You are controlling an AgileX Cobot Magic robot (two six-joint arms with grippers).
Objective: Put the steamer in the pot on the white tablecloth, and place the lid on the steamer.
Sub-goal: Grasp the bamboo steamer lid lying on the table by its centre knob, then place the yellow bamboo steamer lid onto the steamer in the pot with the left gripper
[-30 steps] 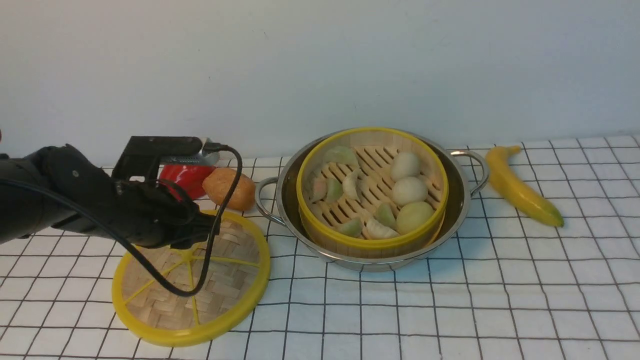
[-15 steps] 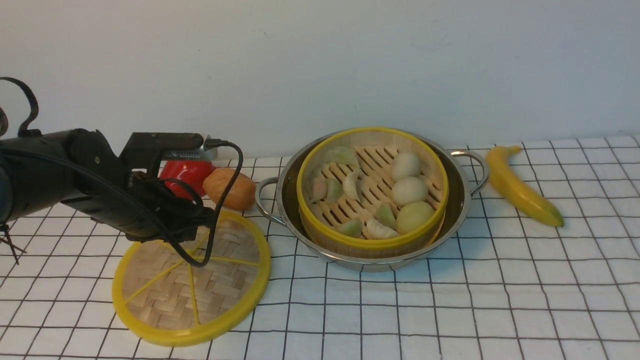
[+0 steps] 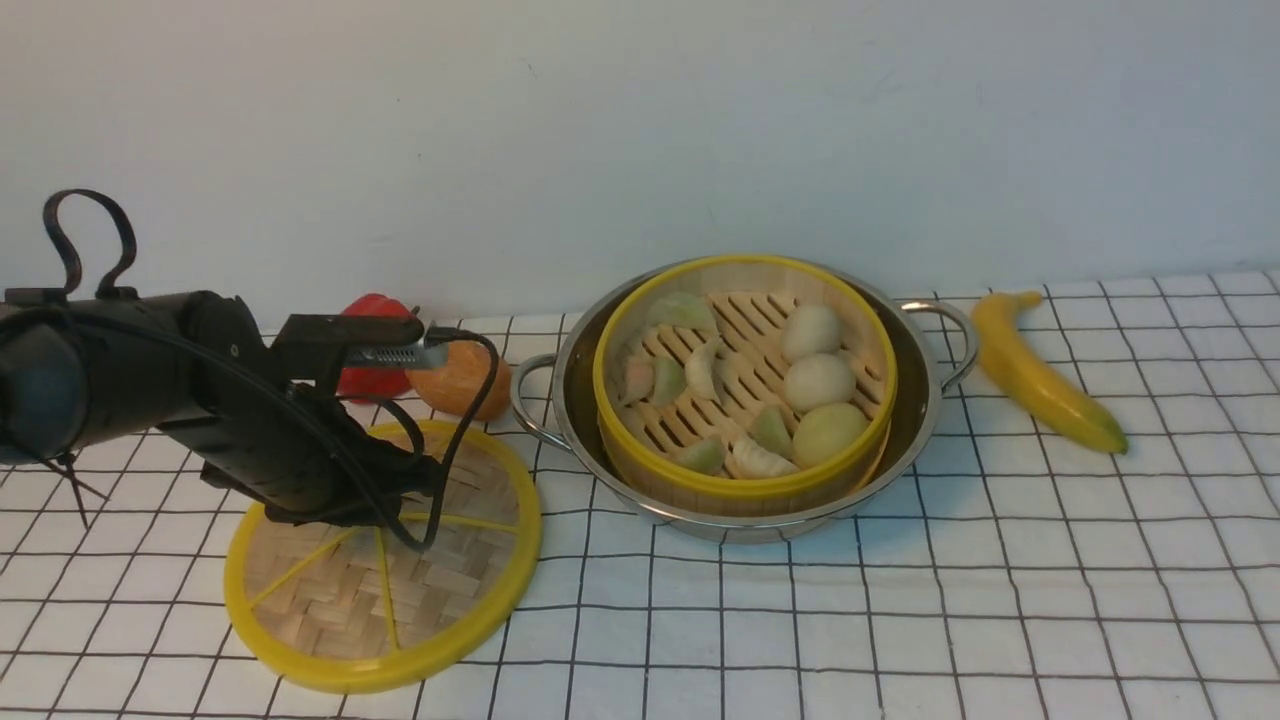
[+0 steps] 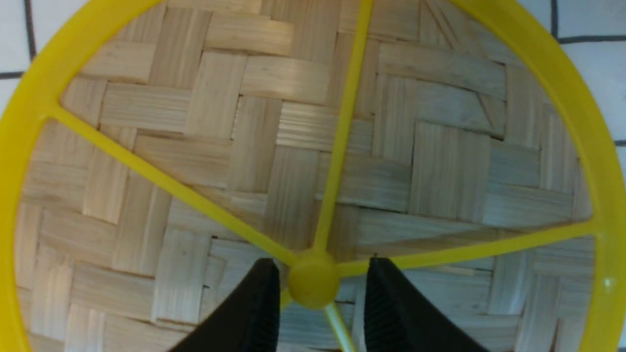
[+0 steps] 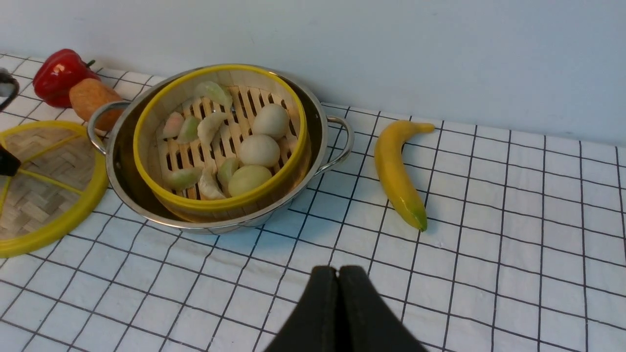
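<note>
Lid (image 4: 313,146) hub between parted jaws of left gripper (image 4: 321,274)

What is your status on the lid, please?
Left gripper open, astride lid hub. Right gripper shut, empty. Steamer in pot; lid flat on cloth, not yet lifted. Cable loops over lid.

Open tablecloth (image 3: 900,600) fronts the pot (image 3: 912,400); potato (image 3: 455,385) and pepper (image 3: 375,305) crowd behind the lid (image 3: 380,590), possibly touching it.
</note>
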